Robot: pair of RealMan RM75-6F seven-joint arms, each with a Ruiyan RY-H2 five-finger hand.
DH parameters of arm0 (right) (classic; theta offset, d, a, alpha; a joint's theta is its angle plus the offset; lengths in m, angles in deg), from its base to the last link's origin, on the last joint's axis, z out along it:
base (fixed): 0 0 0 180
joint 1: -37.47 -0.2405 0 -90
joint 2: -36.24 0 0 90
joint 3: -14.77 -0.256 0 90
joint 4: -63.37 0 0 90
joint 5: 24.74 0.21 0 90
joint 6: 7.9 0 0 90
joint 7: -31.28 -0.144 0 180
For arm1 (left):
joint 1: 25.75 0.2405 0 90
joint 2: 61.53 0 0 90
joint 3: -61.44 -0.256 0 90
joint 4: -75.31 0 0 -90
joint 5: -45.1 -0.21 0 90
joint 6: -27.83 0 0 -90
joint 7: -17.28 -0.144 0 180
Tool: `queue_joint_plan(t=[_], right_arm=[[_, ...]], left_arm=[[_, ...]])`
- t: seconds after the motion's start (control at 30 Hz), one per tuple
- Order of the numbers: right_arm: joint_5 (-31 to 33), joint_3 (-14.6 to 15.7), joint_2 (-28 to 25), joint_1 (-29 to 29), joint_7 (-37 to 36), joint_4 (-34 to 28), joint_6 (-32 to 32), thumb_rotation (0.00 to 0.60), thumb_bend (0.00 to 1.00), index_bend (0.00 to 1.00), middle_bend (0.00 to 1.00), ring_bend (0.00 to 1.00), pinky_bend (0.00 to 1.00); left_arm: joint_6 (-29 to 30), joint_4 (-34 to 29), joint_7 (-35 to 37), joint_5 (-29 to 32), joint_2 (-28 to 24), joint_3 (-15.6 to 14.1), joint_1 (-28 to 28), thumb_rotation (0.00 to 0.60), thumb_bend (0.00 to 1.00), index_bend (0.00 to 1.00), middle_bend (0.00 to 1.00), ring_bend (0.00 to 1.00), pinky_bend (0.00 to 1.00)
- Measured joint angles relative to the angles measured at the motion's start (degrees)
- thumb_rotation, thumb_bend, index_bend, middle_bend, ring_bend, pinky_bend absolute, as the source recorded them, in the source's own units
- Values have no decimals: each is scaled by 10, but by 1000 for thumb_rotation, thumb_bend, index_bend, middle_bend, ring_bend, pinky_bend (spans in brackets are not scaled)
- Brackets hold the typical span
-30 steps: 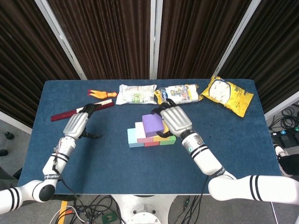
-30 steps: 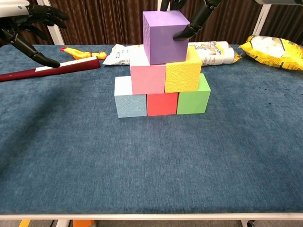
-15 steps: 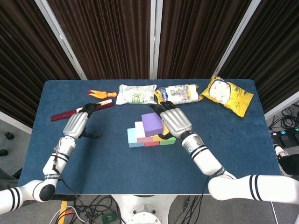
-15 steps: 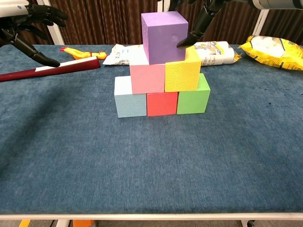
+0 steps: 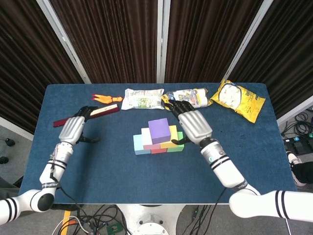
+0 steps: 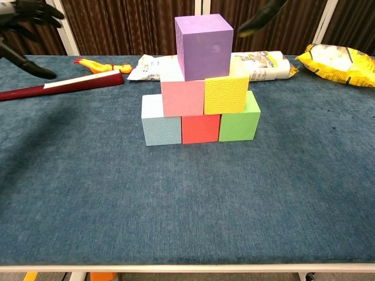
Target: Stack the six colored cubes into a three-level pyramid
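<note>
Pyramid stands mid-surface; both hands empty, fingers apart.
The purple cube (image 6: 204, 45) sits off-centre on the pink cube (image 6: 182, 97) and yellow cube (image 6: 225, 93); a brush from the right hand (image 5: 194, 125) could topple it. The left hand (image 5: 73, 129) hangs near the left edge.

Both hands, left hand (image 6: 23, 35) and right hand (image 6: 261, 17), mostly cropped in chest view.
</note>
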Motion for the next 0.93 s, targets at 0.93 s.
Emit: queue_joint_plan(t=[0.93], right_arm=[[-380, 175, 18, 396, -324, 277, -237, 600, 92, 0, 64, 0, 0]], left_arm=[[293, 66, 39, -187, -18, -148, 274, 600, 0, 131, 94, 0, 142]])
